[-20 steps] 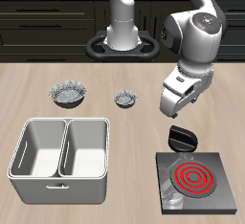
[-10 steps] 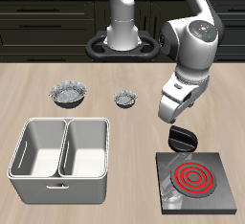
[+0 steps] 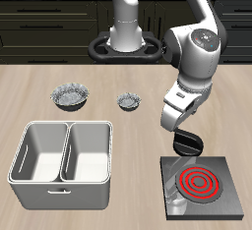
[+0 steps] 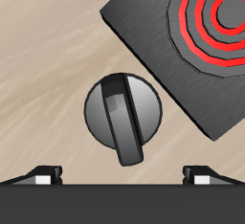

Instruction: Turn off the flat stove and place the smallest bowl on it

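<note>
Stove (image 3: 202,186) sat near the table's front edge, its ring coils (image 3: 199,182) glowing red, and its black knob (image 4: 124,116) lay on the wood just off the plate's back corner. The arm reached forward from the base and bent down steeply, with the gripper (image 3: 184,143) hanging just above the knob, and from the front camera the dark fingers hid little of it. In the wrist view the knob lay between the two fingertips (image 4: 44,174), which stood wide apart with nothing held, and the knob's raised bar pointed slightly off straight. The smallest bowl (image 3: 128,101) rested on the table farther back, well apart from the stove and near the arm's wrist. A wider crinkled bowl (image 3: 71,95) stood beside it, further from the arm. The white double-basin tray (image 3: 61,151) occupied the front of the table beside the stove, apart from it. Nothing lay on the stove's coils.
</note>
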Robot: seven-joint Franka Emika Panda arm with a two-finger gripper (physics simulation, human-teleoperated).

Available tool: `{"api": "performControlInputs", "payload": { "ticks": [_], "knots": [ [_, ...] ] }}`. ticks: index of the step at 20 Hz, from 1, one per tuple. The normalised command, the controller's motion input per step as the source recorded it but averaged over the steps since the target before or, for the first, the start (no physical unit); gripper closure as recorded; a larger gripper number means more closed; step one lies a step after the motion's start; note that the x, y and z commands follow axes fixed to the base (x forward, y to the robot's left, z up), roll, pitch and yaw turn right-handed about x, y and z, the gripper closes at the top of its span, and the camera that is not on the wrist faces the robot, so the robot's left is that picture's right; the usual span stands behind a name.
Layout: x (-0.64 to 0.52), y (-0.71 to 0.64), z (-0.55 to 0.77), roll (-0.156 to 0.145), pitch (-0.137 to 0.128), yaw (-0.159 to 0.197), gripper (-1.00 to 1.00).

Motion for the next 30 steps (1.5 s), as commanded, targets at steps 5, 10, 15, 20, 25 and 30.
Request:
{"api": "performControlInputs", "payload": {
  "ticks": [5,10,15,20,25,30],
  "knots": [
    [0.05,-0.06,-0.32,-0.004,0.034,0.03,-1.0],
    [0.06,-0.05,-0.16,-0.004,0.018,0.028,-1.0],
    [0.08,0.04,-0.13,-0.007,0.014,0.04,-1.0],
    [0.0,0.13,-0.1,0.012,0.01,0.03,-1.0],
    [-0.01,0.07,-0.13,0.015,0.018,0.041,-1.0],
    [-0.08,0.0,-0.1,0.002,0.027,0.013,-1.0]
  ]
}}
